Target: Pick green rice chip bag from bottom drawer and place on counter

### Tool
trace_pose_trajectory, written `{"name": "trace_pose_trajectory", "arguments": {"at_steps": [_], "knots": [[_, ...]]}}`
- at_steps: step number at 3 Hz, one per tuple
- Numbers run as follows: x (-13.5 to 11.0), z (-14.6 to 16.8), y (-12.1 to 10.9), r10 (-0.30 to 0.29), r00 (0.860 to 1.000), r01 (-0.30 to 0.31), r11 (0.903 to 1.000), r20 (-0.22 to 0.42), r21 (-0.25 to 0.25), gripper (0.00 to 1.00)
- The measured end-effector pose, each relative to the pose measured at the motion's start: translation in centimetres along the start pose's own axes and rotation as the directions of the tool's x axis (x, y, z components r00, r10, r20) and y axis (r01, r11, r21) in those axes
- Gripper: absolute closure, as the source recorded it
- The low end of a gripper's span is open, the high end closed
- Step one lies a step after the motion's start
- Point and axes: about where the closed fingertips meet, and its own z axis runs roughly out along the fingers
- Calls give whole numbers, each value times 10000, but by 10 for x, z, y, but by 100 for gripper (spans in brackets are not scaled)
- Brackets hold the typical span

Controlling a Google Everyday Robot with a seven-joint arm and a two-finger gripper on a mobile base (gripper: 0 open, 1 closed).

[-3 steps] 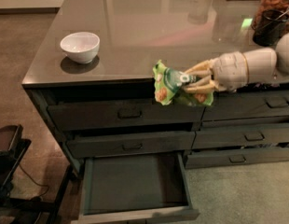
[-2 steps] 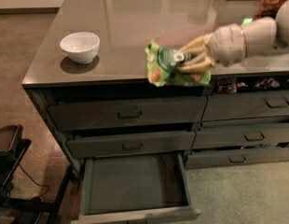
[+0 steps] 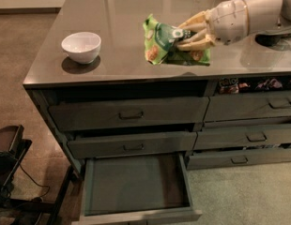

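The green rice chip bag (image 3: 164, 43) is hanging crumpled in my gripper (image 3: 185, 35) over the counter (image 3: 122, 13), toward the front edge and right of the middle; whether its lower edge is touching the glossy top, I cannot tell. My pale fingers (image 3: 195, 20) are closing on the bag from its right side, pinching the foil between them; my arm is reaching in from the right edge of the counter. The white bowl (image 3: 81, 47) is sitting near the front left corner, well apart from the bag. Below the front edge, the bottom drawer (image 3: 136, 179) is standing pulled out, showing its plain dark floor; the two handled drawers (image 3: 129, 114) above it are sitting shut. At the right, under the counter's edge, dark snack packets (image 3: 230, 84) are showing in a narrow gap.
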Motion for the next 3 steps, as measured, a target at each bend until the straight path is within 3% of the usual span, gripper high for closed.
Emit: {"name": "trace_pose_trajectory", "arguments": {"at_steps": [1,3], "knots": [[0,4,-3,23,9999,-23,10000,-120,60,100],[22,30,-38,-325,9953,320,9995,-915,-76,100]]}}
